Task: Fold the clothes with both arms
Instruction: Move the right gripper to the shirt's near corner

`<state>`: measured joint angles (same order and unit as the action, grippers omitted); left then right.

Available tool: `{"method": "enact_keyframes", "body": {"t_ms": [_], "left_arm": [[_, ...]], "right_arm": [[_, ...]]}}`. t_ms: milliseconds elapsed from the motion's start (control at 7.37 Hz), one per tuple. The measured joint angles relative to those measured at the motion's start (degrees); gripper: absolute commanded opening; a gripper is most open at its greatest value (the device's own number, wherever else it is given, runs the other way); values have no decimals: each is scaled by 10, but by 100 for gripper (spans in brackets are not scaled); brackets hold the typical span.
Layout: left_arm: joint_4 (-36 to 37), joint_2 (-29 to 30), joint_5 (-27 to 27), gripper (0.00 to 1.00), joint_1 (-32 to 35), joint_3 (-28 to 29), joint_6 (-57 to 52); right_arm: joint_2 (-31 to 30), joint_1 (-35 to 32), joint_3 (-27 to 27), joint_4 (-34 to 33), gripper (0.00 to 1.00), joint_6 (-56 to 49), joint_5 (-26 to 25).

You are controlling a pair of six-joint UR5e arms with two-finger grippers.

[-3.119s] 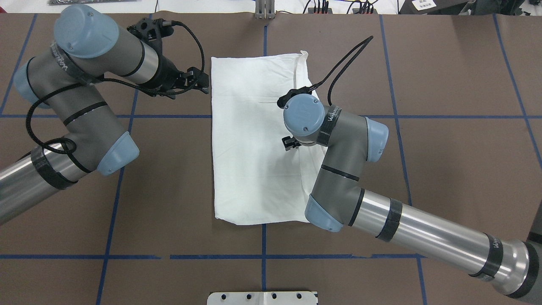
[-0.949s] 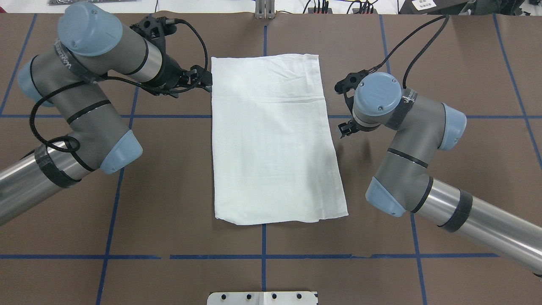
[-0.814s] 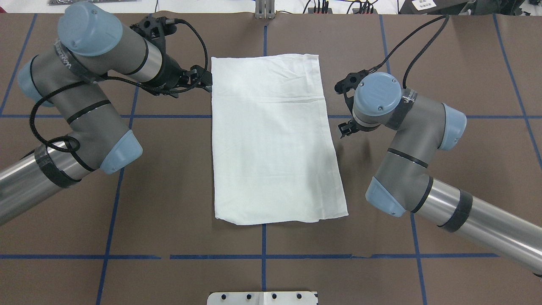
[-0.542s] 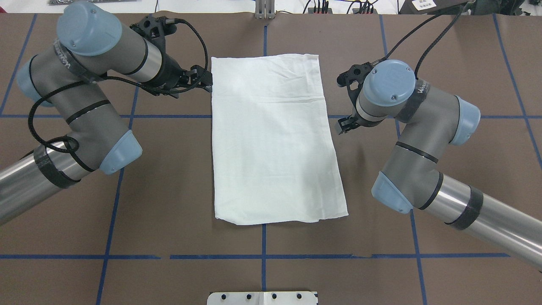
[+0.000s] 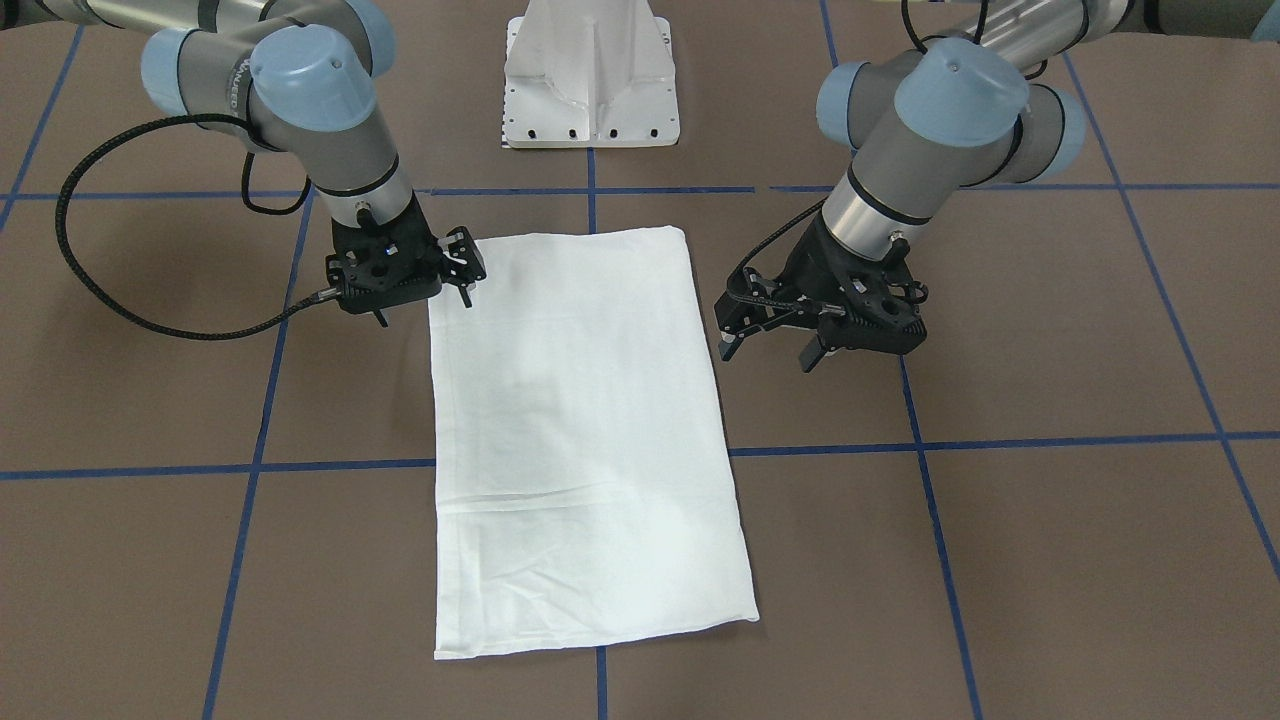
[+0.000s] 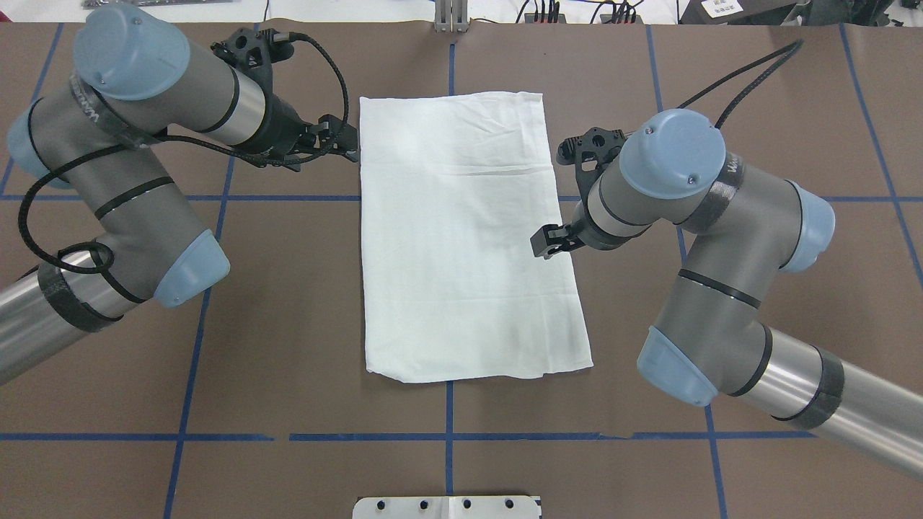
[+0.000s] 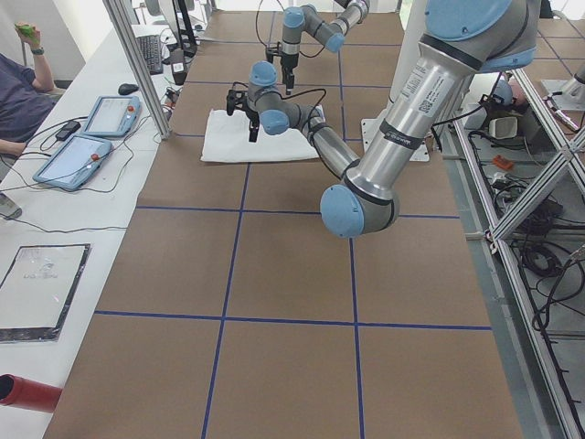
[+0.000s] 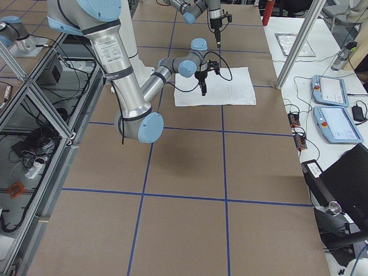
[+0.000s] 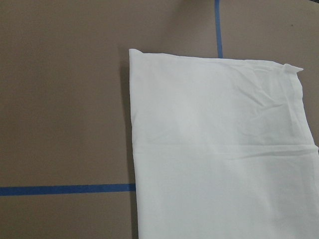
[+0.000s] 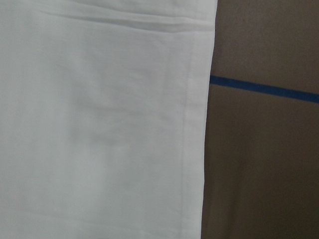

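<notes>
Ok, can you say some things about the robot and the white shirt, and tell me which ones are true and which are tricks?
1. The white shirt lies flat on the brown table, folded into a long rectangle. True.
2. Both grippers are on the same side of the shirt. False: the left gripper is by one long edge and the right gripper is at the opposite one.
3. Blue tape lines cross the table. True.
4. One gripper is lifting the shirt into the air. False: the whole shirt rests on the table.
</notes>
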<state>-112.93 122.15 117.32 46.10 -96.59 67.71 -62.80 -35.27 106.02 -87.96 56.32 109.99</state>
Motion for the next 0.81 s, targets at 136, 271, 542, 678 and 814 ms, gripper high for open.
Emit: {"method": "enact_keyframes", "body": {"t_ms": [136, 271, 542, 678, 814], "left_arm": [[0, -2, 2, 100, -1, 2, 0], [0, -6, 2, 100, -4, 4, -1], [-1, -18, 0, 100, -19, 5, 1], [-1, -20, 0, 100, -31, 3, 12], [-2, -20, 0, 100, -43, -1, 35]], "right_arm": [[-5, 13, 5, 0, 100, 53, 1], [-10, 24, 8, 1, 100, 92, -1], [-30, 41, 12, 1, 100, 133, -3], [-38, 48, 18, 1, 100, 160, -2], [-42, 60, 26, 1, 100, 214, -5]]}}
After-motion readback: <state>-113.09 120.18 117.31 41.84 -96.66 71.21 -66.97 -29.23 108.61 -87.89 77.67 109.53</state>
